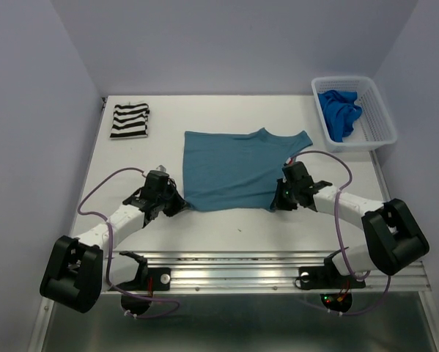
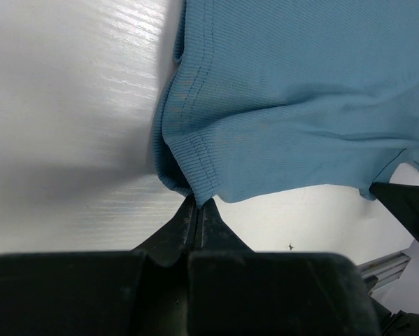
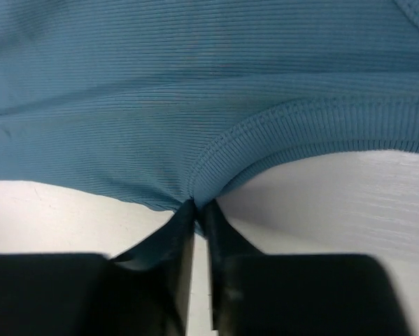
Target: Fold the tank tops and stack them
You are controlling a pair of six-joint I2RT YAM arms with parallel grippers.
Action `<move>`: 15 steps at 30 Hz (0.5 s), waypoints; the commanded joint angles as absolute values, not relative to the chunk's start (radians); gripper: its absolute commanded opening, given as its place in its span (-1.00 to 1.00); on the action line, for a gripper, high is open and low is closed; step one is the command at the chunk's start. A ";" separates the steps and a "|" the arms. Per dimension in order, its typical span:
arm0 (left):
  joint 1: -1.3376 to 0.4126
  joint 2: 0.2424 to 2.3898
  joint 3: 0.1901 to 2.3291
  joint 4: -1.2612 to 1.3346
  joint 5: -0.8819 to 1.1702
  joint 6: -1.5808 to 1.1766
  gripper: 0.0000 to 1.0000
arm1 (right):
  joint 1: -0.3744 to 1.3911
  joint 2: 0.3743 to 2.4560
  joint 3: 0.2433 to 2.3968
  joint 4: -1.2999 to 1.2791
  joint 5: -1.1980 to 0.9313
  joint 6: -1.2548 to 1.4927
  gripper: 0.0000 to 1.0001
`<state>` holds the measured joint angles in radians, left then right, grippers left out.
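Note:
The teal tank top (image 1: 234,170) lies spread flat in the middle of the table. My left gripper (image 1: 179,204) is shut on its near left corner, pinching the hem (image 2: 195,189). My right gripper (image 1: 279,198) is shut on its near right corner at the ribbed edge (image 3: 202,185). The striped tank top (image 1: 129,121) lies folded at the far left. The royal blue tank top (image 1: 339,114) is bunched inside the white basket (image 1: 377,125).
The basket stands at the far right of the table. An aluminium rail (image 1: 234,271) runs along the near edge between the arm bases. Grey walls close the table on the left, back and right.

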<state>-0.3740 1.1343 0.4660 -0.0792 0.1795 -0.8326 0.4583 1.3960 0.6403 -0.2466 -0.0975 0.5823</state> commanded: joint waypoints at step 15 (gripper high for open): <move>-0.387 0.914 0.406 -0.215 0.227 -0.859 -1.00 | 0.476 1.126 0.586 -0.529 -0.098 0.609 -0.99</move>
<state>-0.3809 0.9405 0.4007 -0.1745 0.2153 -0.8619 0.4664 1.1374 0.5800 -0.4572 -0.0910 0.6064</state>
